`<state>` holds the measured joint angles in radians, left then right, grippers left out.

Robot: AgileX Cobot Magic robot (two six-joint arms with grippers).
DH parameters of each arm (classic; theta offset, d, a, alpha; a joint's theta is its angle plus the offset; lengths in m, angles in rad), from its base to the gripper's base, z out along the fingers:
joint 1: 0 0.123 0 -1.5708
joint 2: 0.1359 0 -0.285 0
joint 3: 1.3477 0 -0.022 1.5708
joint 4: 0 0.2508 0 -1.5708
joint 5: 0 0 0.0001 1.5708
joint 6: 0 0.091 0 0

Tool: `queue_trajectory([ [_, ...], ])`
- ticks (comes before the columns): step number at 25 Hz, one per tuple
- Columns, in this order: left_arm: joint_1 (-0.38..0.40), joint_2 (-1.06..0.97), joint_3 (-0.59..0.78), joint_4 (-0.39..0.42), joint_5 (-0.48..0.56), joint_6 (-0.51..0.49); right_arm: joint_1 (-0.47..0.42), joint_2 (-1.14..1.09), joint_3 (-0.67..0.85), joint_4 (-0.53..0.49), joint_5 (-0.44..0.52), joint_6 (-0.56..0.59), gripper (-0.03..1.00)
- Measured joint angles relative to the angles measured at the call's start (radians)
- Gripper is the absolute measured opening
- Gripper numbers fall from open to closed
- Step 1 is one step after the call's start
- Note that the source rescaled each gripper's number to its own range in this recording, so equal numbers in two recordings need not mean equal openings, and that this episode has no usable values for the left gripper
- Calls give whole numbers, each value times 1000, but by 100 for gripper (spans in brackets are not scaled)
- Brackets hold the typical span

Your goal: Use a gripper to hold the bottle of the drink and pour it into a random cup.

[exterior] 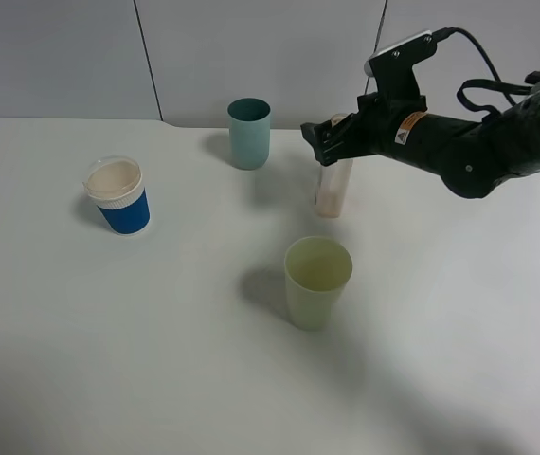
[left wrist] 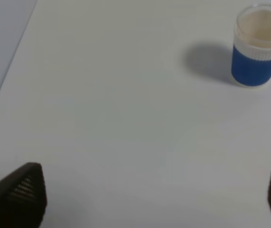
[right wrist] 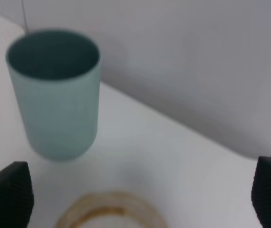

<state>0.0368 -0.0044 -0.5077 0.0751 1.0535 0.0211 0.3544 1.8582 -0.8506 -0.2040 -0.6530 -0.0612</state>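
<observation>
The bottle [exterior: 333, 190] stands upright on the white table, right of the teal cup [exterior: 249, 133]. It looks pale, with only a faint brown tint of drink low down. My right gripper [exterior: 328, 140] hovers at the bottle's top with its fingers on either side and hides the neck. In the right wrist view the gripper [right wrist: 138, 194] is open, its fingertips [right wrist: 7, 197] stand far apart, and the bottle's mouth [right wrist: 111, 211] lies between them without touching. The cup [right wrist: 54, 95] stands beyond, its inside dark. My left gripper [left wrist: 154, 199] is open over bare table.
A blue cup with a white rim [exterior: 118, 196] stands at the left, also seen as the blue cup [left wrist: 258, 45] in the left wrist view. A pale yellow-green cup [exterior: 317, 282] stands in front of the bottle. A grey wall [exterior: 270, 47] backs the table.
</observation>
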Motion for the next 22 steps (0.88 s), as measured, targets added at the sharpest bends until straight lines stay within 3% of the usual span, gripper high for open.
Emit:
queue_trajectory([
  [13,0,0,0,0,0,0,0,-296,1,0,197,-5,86],
  [18,0,0,0,0,0,0,-16,-453,1,3,226,-86,86],
  [22,0,0,0,0,0,0,-74,-588,1,20,333,-146,86],
])
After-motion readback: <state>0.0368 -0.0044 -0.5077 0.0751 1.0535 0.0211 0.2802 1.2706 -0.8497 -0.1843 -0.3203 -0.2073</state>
